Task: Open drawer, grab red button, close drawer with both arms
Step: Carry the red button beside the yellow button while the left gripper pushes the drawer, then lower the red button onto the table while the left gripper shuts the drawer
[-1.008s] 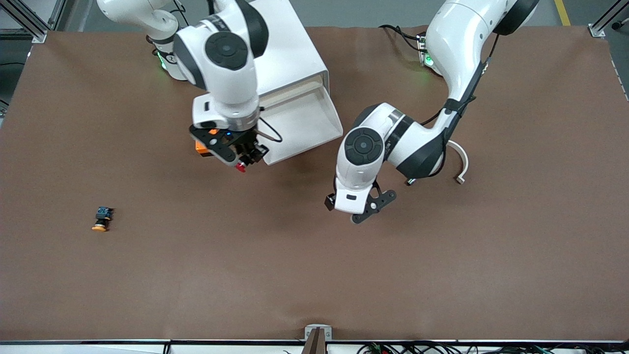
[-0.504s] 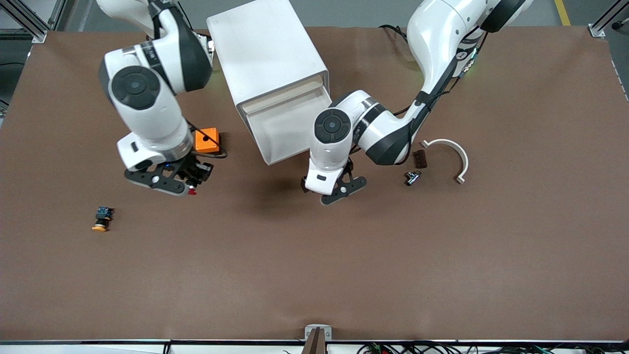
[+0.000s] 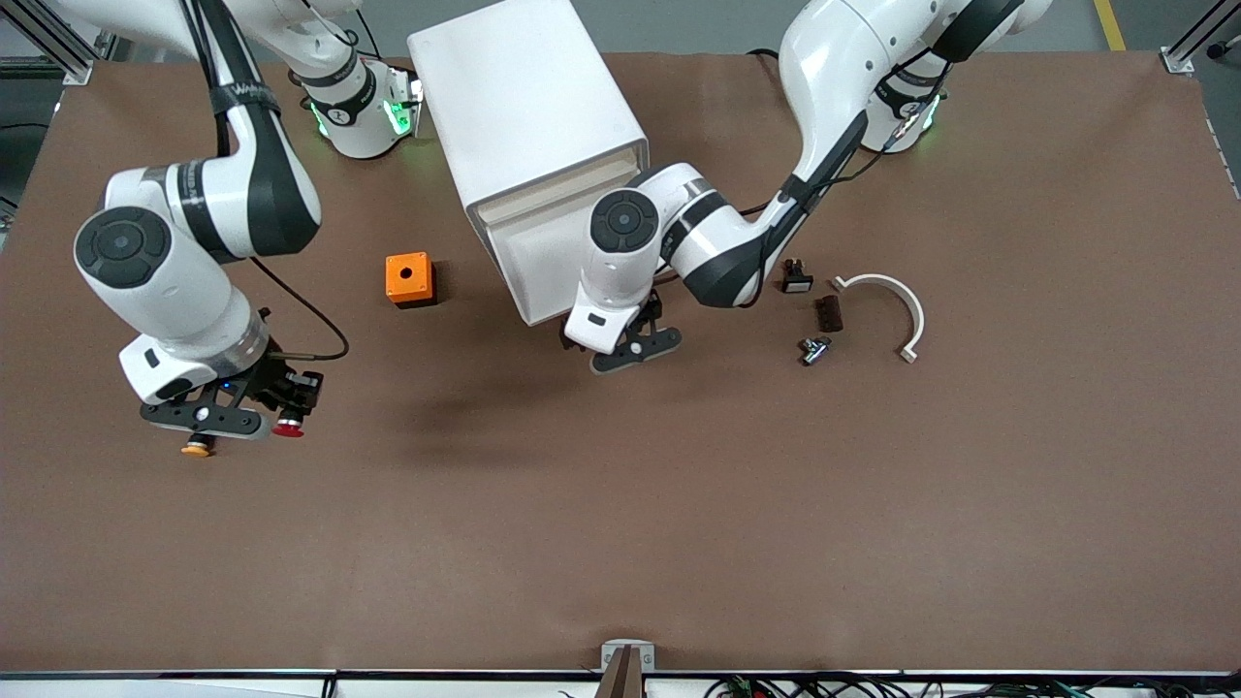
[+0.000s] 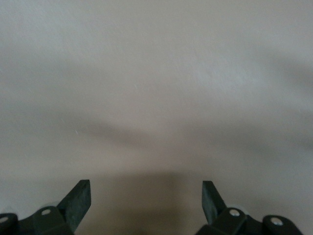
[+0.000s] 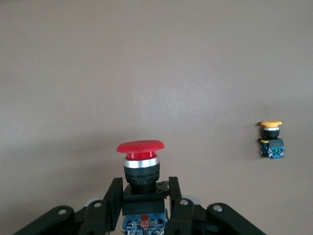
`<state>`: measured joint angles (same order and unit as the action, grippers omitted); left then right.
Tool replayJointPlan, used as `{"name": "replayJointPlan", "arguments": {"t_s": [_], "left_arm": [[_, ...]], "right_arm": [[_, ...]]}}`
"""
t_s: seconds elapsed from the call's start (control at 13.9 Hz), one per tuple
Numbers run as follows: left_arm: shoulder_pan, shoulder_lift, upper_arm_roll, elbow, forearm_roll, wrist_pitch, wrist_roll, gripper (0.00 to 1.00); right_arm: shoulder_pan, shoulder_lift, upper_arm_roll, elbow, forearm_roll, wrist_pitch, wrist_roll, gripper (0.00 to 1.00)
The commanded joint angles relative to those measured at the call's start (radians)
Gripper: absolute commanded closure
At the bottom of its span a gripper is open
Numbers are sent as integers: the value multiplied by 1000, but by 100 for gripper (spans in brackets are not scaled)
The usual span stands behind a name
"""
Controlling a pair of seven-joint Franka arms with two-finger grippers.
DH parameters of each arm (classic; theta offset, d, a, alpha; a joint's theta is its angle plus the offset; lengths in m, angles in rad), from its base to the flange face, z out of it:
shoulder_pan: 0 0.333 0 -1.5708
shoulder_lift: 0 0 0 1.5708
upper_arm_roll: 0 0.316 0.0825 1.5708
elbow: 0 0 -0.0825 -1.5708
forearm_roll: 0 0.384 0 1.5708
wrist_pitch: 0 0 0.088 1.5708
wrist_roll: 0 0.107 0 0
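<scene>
The white cabinet has its drawer pulled out toward the front camera. My left gripper is well above the table, close in front of the drawer's front panel, at the corner toward the left arm's end. In the left wrist view it is open and empty, facing the plain table top. My right gripper is shut on the red-capped button, well above the table near the right arm's end. The right wrist view shows the button upright between the closed fingers.
A yellow-orange capped button lies on the table below my right gripper; it also shows in the right wrist view. An orange box with a hole sits beside the drawer. A white curved piece and small dark parts lie toward the left arm's end.
My right arm has carried the red button from the drawer toward the right arm's end of the table, above the yellow-orange button. My left gripper has moved up to the drawer's front.
</scene>
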<state>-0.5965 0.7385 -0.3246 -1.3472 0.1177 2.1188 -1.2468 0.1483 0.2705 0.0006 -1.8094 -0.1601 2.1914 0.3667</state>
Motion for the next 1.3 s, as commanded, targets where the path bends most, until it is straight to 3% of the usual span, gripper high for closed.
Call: {"name": "replayJointPlan", "arguments": {"t_s": [0.0,0.43,0.94,1.22], "left_arm": [[-23,2,-5,-9,-61,18,4,0],[-69,8,-4,-33,-142,18,-11,0],[-92,12,-4,-41,-326,17,-25,0],[-94,25,-4,-41,-446,17,-26,0]], "right_arm": [[-64,9,18,-100,7,147,-38,100],[-216,94,18,-226,7,424,-192,100],[-326,185,19,-300,7,606,-287,100],[-355,219,21,-303,8,627,-305,100]]}}
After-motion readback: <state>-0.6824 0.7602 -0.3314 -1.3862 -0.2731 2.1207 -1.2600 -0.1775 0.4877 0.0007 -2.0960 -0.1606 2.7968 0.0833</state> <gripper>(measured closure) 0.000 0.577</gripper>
